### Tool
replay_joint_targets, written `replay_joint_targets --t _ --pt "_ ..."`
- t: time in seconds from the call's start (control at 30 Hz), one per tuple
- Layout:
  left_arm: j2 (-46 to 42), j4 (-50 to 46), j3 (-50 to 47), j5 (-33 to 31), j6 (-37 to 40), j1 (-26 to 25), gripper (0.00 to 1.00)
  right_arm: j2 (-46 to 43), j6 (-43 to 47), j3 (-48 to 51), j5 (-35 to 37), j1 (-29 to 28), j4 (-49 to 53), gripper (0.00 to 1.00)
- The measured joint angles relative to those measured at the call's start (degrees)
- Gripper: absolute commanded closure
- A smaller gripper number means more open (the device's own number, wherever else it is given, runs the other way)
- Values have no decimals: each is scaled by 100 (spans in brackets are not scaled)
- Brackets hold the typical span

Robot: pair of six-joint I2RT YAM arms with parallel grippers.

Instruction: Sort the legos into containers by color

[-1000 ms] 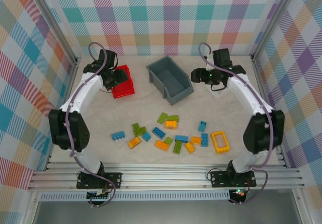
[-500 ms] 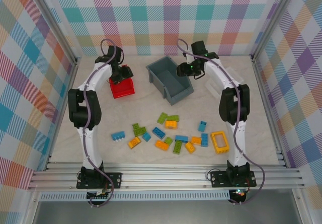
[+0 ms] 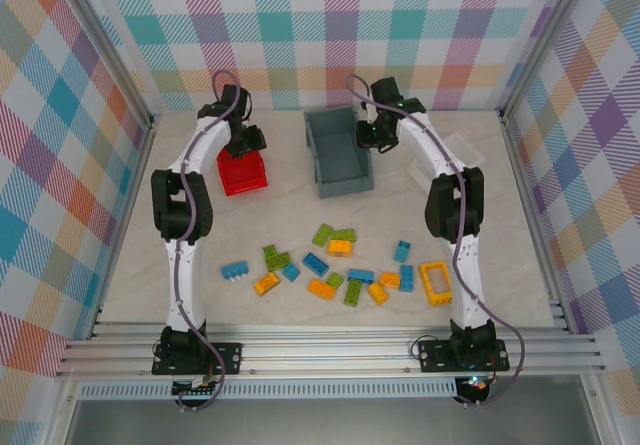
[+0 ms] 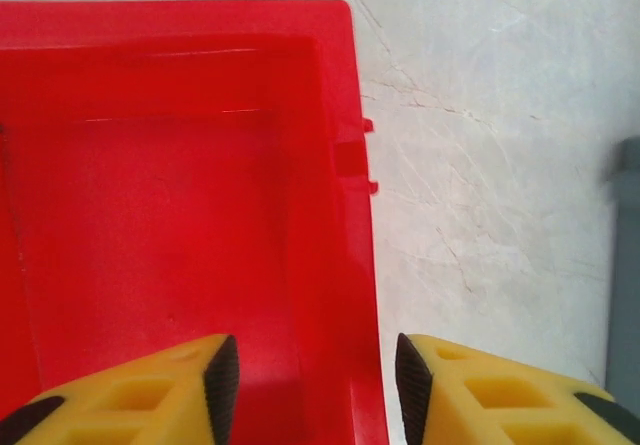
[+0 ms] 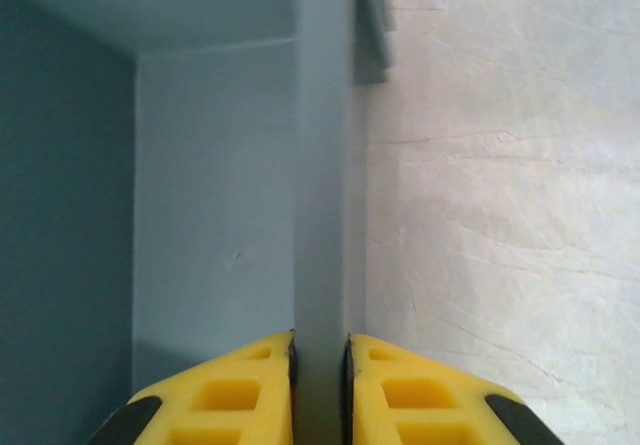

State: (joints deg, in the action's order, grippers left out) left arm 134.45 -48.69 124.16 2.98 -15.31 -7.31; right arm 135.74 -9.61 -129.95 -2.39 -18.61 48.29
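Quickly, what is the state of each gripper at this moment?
Left gripper: open, jaws astride the red bin wall, not yet gripping.
Right gripper: closed on the grey bin wall.

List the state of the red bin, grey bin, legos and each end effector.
red bin: upright, empty.
grey bin: upright, empty, wall pinched.
legos: loose, unsorted.
left end effector: open, astride the red bin's wall.
right end effector: shut on the grey bin's wall.
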Motion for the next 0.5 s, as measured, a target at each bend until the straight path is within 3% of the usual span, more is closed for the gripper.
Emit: replay_joint_targets --t 0.17,0.33,0.5 --pt "186 -81 190 90 271 0 93 -326 -275 518 260 -61 -136 85" --pt "175 -66 205 168 503 -76 99 -380 -363 595 345 -92 -149 85" --pt "-181 184 -413 212 540 -302 100 -610 -472 977 345 -98 -284 85"
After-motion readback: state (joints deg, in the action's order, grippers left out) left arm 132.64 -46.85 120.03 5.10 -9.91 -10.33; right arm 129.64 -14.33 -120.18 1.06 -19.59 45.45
